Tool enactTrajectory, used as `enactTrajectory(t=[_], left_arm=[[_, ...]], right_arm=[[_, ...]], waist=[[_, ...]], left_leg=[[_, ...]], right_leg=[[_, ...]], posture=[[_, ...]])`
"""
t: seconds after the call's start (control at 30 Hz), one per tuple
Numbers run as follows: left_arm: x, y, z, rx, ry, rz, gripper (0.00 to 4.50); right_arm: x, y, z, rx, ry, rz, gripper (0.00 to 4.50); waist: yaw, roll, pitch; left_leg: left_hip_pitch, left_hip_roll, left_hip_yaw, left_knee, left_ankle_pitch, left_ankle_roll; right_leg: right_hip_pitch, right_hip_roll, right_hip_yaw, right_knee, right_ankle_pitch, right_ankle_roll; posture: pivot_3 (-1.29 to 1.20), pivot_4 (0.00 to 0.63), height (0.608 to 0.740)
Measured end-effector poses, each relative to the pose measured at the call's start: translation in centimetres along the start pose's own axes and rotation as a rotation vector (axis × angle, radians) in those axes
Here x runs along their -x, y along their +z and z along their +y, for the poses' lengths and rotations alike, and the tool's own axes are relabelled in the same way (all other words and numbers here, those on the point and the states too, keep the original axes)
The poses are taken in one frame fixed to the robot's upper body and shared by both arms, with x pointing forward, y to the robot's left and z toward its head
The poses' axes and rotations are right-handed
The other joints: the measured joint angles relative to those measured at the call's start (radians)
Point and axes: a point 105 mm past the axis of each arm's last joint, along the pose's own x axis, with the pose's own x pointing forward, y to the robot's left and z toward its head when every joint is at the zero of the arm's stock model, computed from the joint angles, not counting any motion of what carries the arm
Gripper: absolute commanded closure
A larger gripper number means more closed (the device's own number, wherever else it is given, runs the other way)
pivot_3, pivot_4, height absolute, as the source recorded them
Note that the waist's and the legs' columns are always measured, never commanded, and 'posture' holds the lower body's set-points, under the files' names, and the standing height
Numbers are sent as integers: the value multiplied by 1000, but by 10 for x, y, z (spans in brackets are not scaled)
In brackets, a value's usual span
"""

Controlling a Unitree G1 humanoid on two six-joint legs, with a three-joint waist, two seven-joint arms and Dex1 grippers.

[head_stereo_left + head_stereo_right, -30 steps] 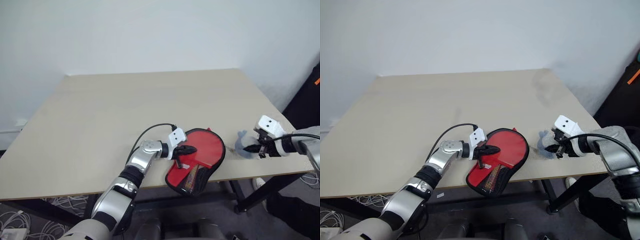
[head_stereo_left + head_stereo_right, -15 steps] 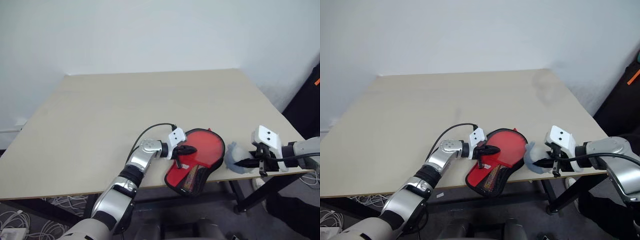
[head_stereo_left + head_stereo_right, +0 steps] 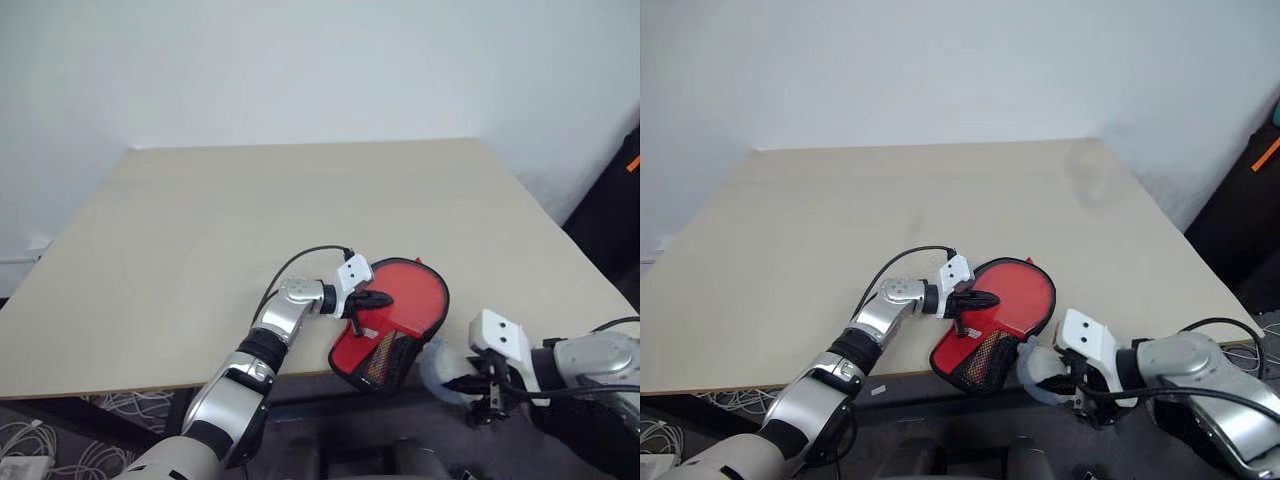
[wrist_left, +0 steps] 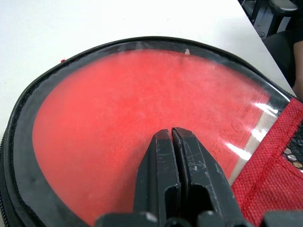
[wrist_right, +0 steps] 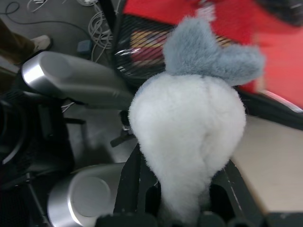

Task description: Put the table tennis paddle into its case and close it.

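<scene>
The case (image 3: 392, 322) lies at the near edge of the counter (image 3: 200, 230), a paddle-shaped pouch rimmed in black, its narrow end poking out past the edge. Its top is a clear plastic panel, and through that the round red face of the table tennis paddle (image 4: 142, 118) shows, so the paddle sits inside. Down at the narrow end the cover turns to red fabric and black mesh, with something striped dark and red showing through the mesh. From here I cannot tell whether the zip is done up.

The left hand (image 3: 372, 300) reaches in across the counter from the left, arm bent at the elbow, pointing rightward and a little downward. Its two black fingers (image 4: 161, 165) are pressed together with nothing between them, their tips over the clear panel; whether they actually touch it I cannot tell.

The right hand (image 3: 1055, 375) hangs off the counter, below its front edge and just to the right of the case's narrow end, pointing left. Its fingers are clamped on a fluffy toy (image 5: 189, 123), white in the body with a grey tuft on top.
</scene>
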Motion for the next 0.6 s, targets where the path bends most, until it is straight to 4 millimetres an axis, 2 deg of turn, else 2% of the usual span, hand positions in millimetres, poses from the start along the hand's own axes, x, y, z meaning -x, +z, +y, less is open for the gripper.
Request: enactTrajectory(t=[0.2, 0.33, 0.5, 0.53, 0.6], left_arm=[[6, 2, 1, 19, -13, 24, 4500], [7, 2, 1, 33, -17, 31, 4500], [8, 3, 3, 47, -12, 34, 4500], [8, 3, 3, 47, -12, 32, 4500], [7, 4, 3, 47, -13, 31, 4500]], right_arm=[[-17, 10, 41, 9, 126, -57, 4048], [-23, 22, 59, 30, 165, -104, 4048], [-33, 39, 65, 22, 172, -183, 4048], [-36, 44, 65, 18, 167, -209, 3395], [-41, 51, 62, 3, 140, -234, 2726]], waist=[[0, -3, 1], [0, -6, 1], [0, -9, 0], [0, -9, 0], [0, -9, 0]], left_leg=[[-1, 0, 0, 0, 0, 0], [-1, 1, 0, 0, 0, 0], [-1, 1, -1, 0, 0, 0], [-1, 2, -1, 0, 0, 0], [-1, 2, -1, 0, 0, 0]], right_leg=[[-1, 0, 0, 0, 0, 0], [-1, 0, -1, 0, 0, 0], [-1, 0, -1, 0, 0, 0], [-1, 0, -2, 0, 0, 0], [-1, 0, -1, 0, 0, 0]], posture=[[0, 0, 740], [0, 0, 740], [0, 0, 740], [0, 0, 740], [0, 0, 740]])
